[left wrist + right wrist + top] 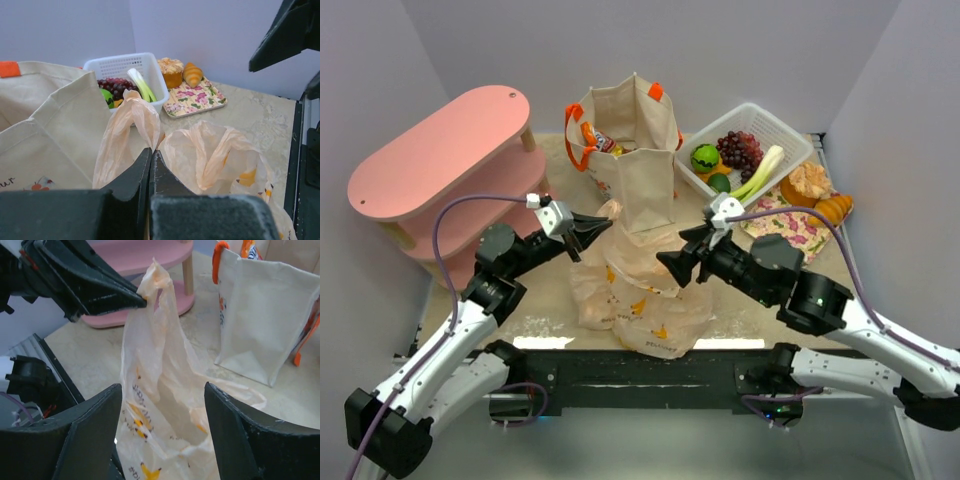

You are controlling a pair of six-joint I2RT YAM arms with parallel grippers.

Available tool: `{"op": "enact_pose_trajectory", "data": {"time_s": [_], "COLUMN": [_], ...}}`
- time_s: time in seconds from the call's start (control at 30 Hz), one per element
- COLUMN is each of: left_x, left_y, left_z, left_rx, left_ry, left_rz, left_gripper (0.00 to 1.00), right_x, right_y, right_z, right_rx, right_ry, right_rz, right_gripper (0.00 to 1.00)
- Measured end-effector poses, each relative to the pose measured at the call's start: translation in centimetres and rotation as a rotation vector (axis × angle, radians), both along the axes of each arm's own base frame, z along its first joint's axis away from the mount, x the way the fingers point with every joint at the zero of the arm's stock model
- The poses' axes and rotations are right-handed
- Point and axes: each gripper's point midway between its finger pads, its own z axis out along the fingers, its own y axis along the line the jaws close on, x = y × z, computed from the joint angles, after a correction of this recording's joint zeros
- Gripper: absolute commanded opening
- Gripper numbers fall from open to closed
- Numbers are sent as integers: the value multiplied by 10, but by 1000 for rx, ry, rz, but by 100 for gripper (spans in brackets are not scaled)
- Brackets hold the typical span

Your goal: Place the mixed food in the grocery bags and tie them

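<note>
The peach plastic bag (635, 295) lies in front of the beige canvas tote (630, 150). My left gripper (603, 224) is shut on one handle of the plastic bag (131, 115) and holds it up, as the right wrist view (155, 285) shows. My right gripper (670, 265) is open over the bag's mouth (195, 410), holding nothing. Snack packets (600, 140) show inside the tote. Grapes (740, 150), a green vegetable (704, 158) and a leek (760, 172) lie in the white basket (790, 130). Bread (833, 208) sits on the floral mat (790, 225).
A pink three-tier shelf (440, 160) stands at the left back. An orange cup of food (808, 183) sits by the bread. Grey walls close in on both sides and the back.
</note>
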Motion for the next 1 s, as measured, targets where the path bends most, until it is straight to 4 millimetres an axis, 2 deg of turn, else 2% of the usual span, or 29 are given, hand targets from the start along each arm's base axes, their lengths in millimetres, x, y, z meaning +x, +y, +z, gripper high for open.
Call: {"op": "enact_pose_trajectory", "data": {"time_s": [0.07,0.13,0.17,0.23,0.3,0.37,0.5,0.63,0.77,0.97,1.0], "left_x": [-4,-6,-7,-8,-8,-9,-11,-11,-13,-15,-15], "left_y": [1,1,1,1,1,1,1,1,1,2,2], "left_z": [4,6,7,7,7,7,8,8,9,12,12], "left_rx": [-1,-2,-2,-1,-1,0,1,4,6,3,2], "left_ry": [-20,-31,-33,-33,-34,-35,-39,-47,-58,-66,-68], "left_rz": [-5,-12,-15,-20,-22,-24,-31,-31,-35,-36,-36], "left_gripper": [0,0,0,0,0,0,0,0,0,0,0], "right_x": [6,15,19,25,26,26,23,22,24,38,40], "right_y": [11,25,30,39,38,34,24,21,16,4,2], "right_z": [0,-16,-28,-63,-94,-114,-122,-119,-131,-156,-158], "right_rx": [-56,-152,-204,-339,-463,-554,-641,-686,-746,-882,-900], "right_ry": [1,15,25,56,85,97,95,92,109,127,125], "right_rz": [9,21,26,43,63,82,108,123,118,36,19], "right_gripper": [63,62,62,63,65,66,78,81,78,72,66]}}
